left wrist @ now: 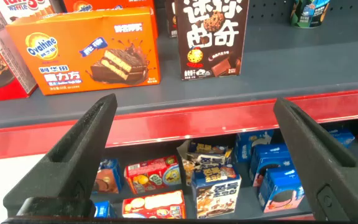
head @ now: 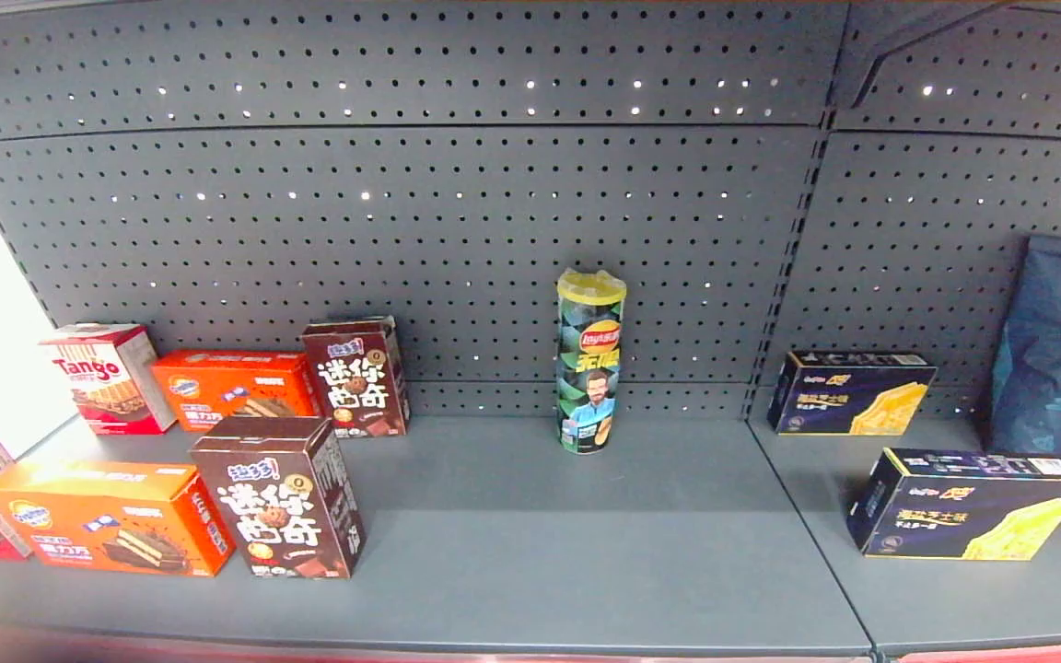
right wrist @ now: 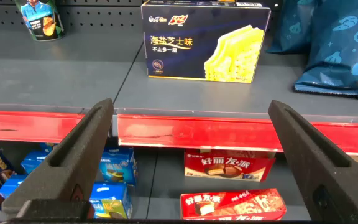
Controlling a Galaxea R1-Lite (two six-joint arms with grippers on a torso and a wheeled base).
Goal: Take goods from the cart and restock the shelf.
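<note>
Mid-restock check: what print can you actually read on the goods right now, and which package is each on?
"Tango": red and white cardboard wafer box.
"Ovaltine": orange cardboard cake box.
"Lay's": tall green chip can with yellow lid.
"海盐芝士味": dark blue cardboard box with yellow wafer picture.
Some of the finer print on these and the other packages is too small to read.

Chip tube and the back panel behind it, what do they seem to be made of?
Chip tube: likely printed cardboard, slightly glossy, with a translucent yellow plastic-looking lid. Back panel: probably painted sheet metal, matt dark grey, punched with regular rows of holes that let light through.
</note>
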